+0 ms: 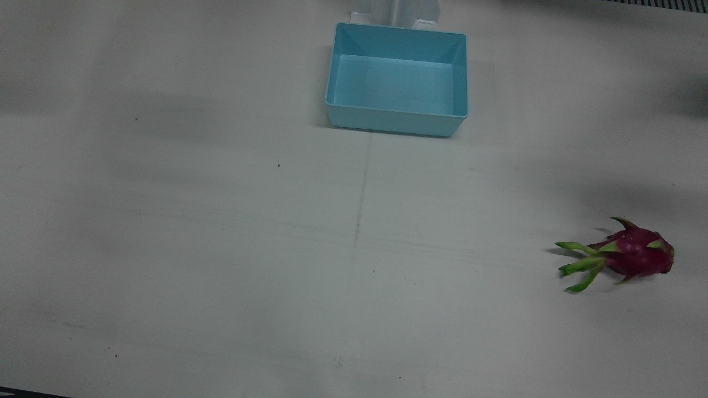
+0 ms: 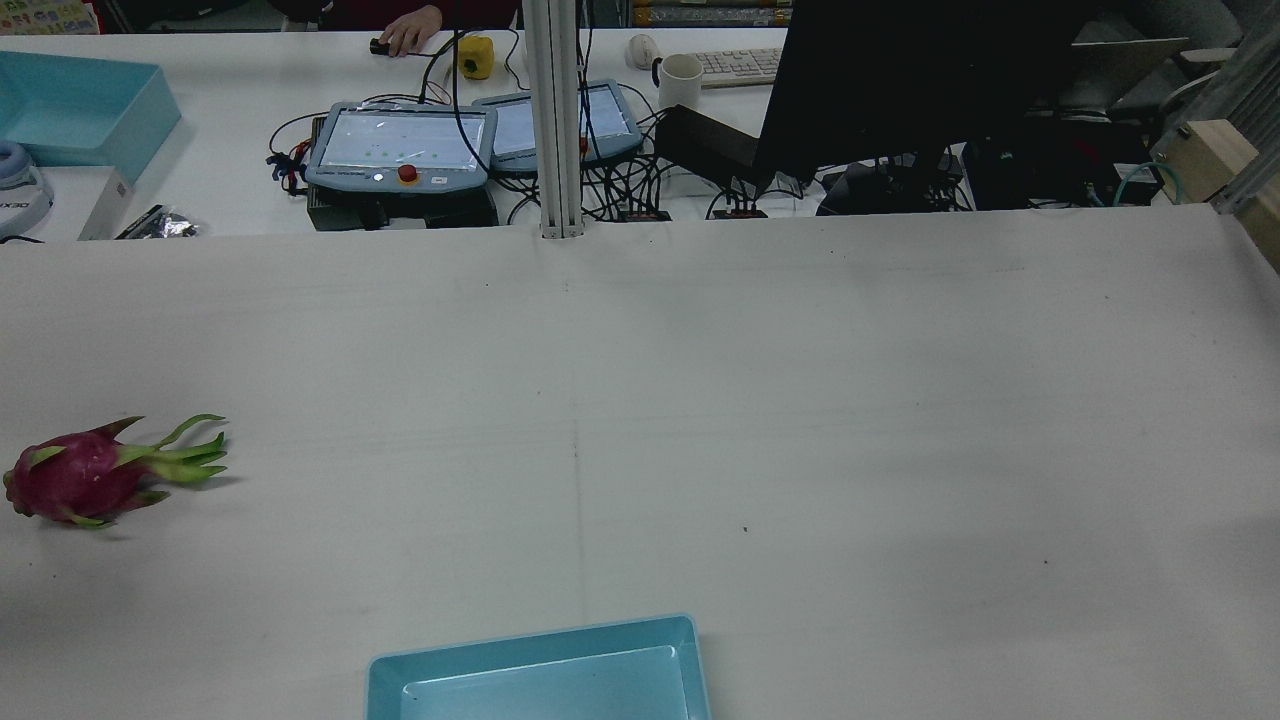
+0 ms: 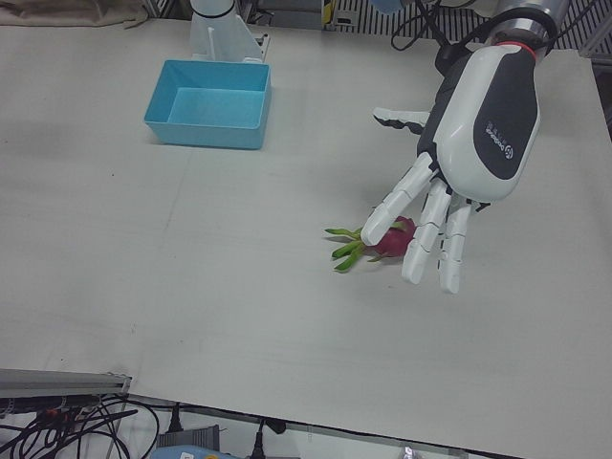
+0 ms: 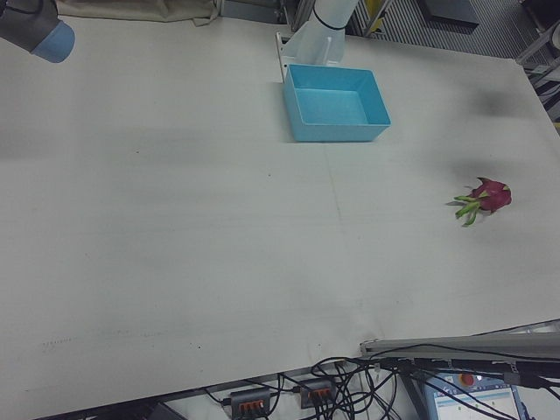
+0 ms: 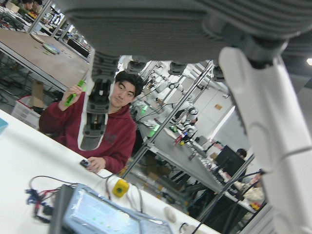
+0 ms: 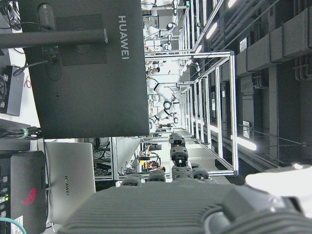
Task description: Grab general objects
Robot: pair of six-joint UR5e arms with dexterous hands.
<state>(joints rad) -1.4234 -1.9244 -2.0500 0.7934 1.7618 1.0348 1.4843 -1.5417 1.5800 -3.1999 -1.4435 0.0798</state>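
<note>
A magenta dragon fruit [image 1: 636, 255] with green leaf tips lies on its side on the white table, far out on my left arm's half [image 2: 75, 480] [image 4: 492, 197]. In the left-front view my left hand [image 3: 473, 143] hangs well above the table, open, fingers spread and pointing nearly level, and partly covers the fruit [image 3: 394, 239]. It holds nothing. The left hand view shows only its palm and fingers [image 5: 97, 107] against the room. My right hand [image 6: 178, 195] shows only in its own view, fingers stretched out with nothing in them.
An empty light-blue bin [image 1: 395, 120] [image 2: 530, 640] [image 3: 206, 134] stands by the pedestals at the table's middle. Past the far edge are teach pendants [image 2: 400, 145], a mug [image 2: 680, 80], a monitor [image 2: 900, 80] and a seated person [image 5: 105, 141]. A right arm joint [image 4: 35, 31] hangs high.
</note>
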